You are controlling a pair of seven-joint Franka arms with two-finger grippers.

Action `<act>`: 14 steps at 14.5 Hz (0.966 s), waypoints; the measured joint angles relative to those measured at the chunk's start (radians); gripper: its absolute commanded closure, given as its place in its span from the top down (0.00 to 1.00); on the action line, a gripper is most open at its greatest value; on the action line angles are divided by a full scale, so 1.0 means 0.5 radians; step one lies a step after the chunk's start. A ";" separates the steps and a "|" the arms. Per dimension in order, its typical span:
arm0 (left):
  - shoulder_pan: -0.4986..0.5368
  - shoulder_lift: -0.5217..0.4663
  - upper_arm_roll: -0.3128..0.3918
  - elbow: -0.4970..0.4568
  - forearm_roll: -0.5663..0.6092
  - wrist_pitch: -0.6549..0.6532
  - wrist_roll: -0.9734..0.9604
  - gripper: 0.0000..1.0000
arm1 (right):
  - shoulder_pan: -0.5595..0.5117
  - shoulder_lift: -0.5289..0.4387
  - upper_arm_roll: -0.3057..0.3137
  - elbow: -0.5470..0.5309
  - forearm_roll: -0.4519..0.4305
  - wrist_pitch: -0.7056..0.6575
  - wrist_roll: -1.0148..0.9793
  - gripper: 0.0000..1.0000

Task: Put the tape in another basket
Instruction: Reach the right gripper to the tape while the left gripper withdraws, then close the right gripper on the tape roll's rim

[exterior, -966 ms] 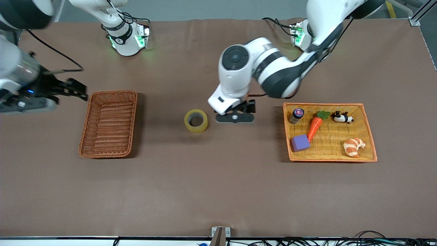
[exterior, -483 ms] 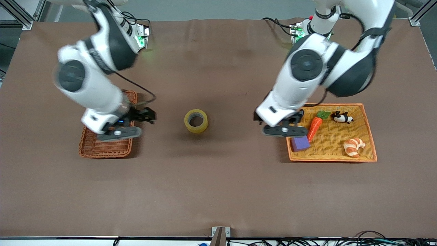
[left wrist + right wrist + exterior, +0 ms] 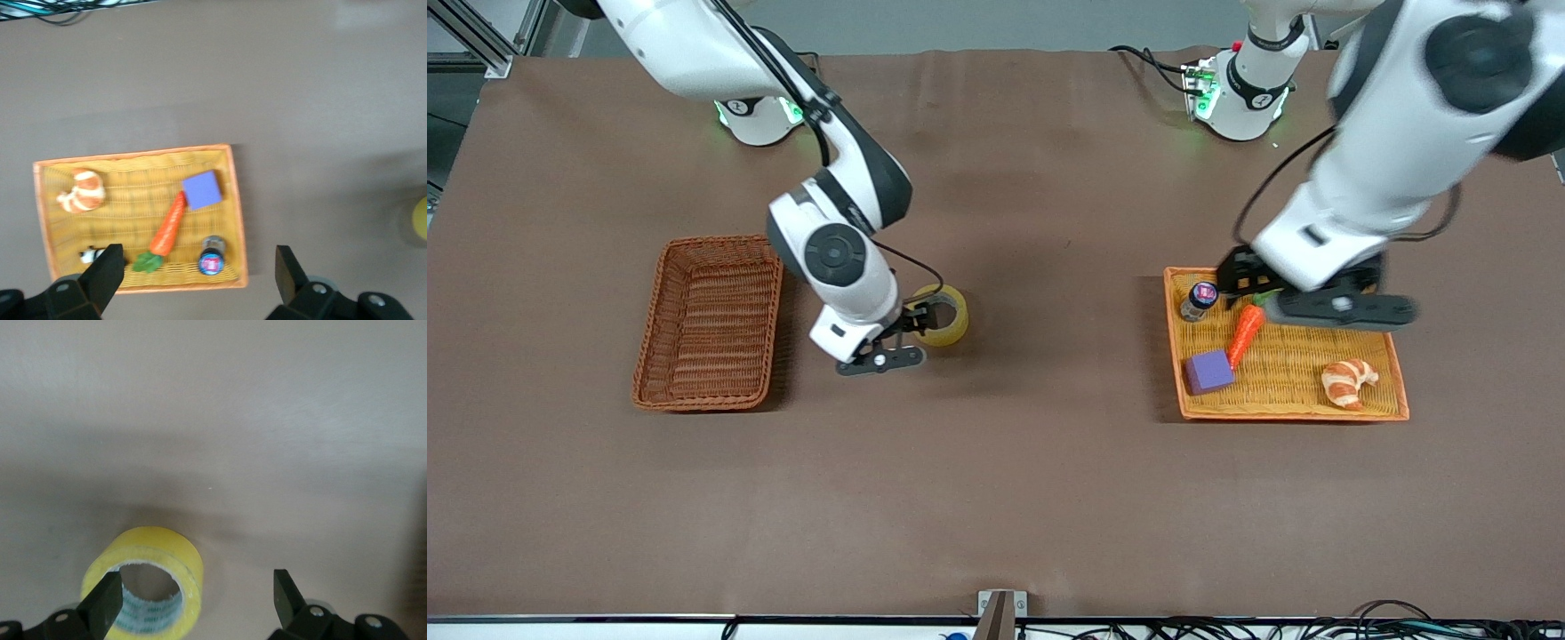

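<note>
Fingers (image 3: 107, 603) of the right hand (image 3: 921, 318) stand wide apart and grip nothing. That hand hangs low over the tape (image 3: 940, 315), at the roll's edge toward the right arm's end of the tabletop (image 3: 996, 498); in the right wrist view the roll (image 3: 144, 590) sits partly between the two dark fingers, off toward one of them, and whether that finger touches it I cannot tell.

The left hand (image 3: 1303, 295) is up over the yellow tray (image 3: 1396, 373), its fingers (image 3: 285, 272) also spread wide and empty. From its wrist camera the whole tray (image 3: 41, 200) shows below it.

The tape lies flat on the bare tabletop, hole upward, near the middle. The basket (image 3: 710, 322) lies at about nine o'clock from the roll, its near long wall just beside the right arm's wrist, with a strip of open brown cloth between basket and roll. The basket holds nothing I can see.

At three o'clock from the roll there is a broad stretch of bare cloth before the tray's edge. On the tray are a small jar (image 3: 1199, 300), a carrot (image 3: 1247, 331), a purple block (image 3: 1208, 372) and a croissant (image 3: 1348, 382); the jar, carrot and block keep to the side nearest the tape.

From six o'clock of the roll down to the tabletop's front edge the cloth is open, and likewise at twelve o'clock toward the arm bases.
</note>
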 measured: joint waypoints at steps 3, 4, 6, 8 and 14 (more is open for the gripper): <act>0.069 -0.197 0.082 -0.157 -0.106 0.004 0.188 1.00 | 0.027 0.031 0.000 -0.213 -0.027 0.223 0.008 1.00; 0.044 -0.258 0.149 -0.203 -0.150 0.005 0.250 1.00 | 0.039 0.031 0.000 -0.248 -0.028 0.255 0.008 1.00; 0.013 -0.391 0.261 -0.301 -0.237 -0.003 0.315 1.00 | 0.073 0.028 0.000 -0.277 -0.031 0.271 0.016 1.00; 0.011 -0.482 0.322 -0.377 -0.323 -0.035 0.321 1.00 | 0.090 0.020 0.000 -0.303 -0.052 0.278 0.021 1.00; 0.011 -0.386 0.343 -0.427 -0.311 -0.026 0.321 1.00 | 0.100 0.016 -0.001 -0.435 -0.094 0.439 0.045 1.00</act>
